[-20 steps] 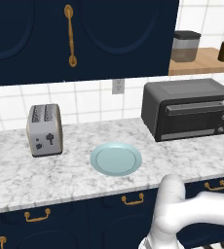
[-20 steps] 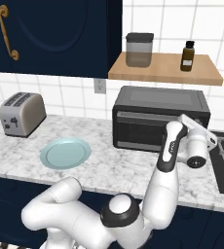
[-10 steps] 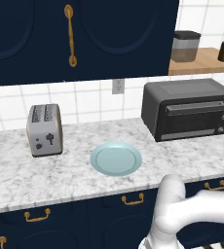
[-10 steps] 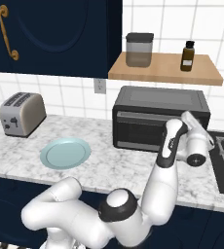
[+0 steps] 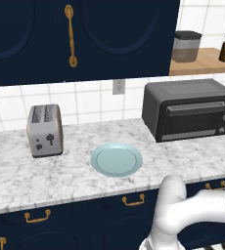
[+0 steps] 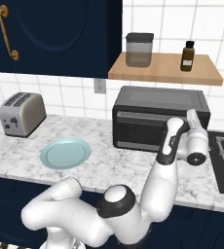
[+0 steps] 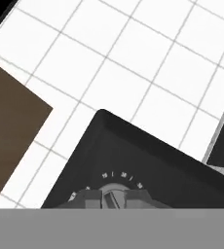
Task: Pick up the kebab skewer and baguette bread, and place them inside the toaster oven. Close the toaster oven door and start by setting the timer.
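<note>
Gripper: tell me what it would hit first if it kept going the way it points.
Most likely the timer knob on the toaster oven: the gripper points straight at it, fingertips either side. Whether they touch it, I can't tell.

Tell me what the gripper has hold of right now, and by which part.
The gripper is nearly shut on the toaster oven's timer knob on its right side, fingertips pinching the knob's raised centre ridge. It carries nothing; the door is closed.
</note>
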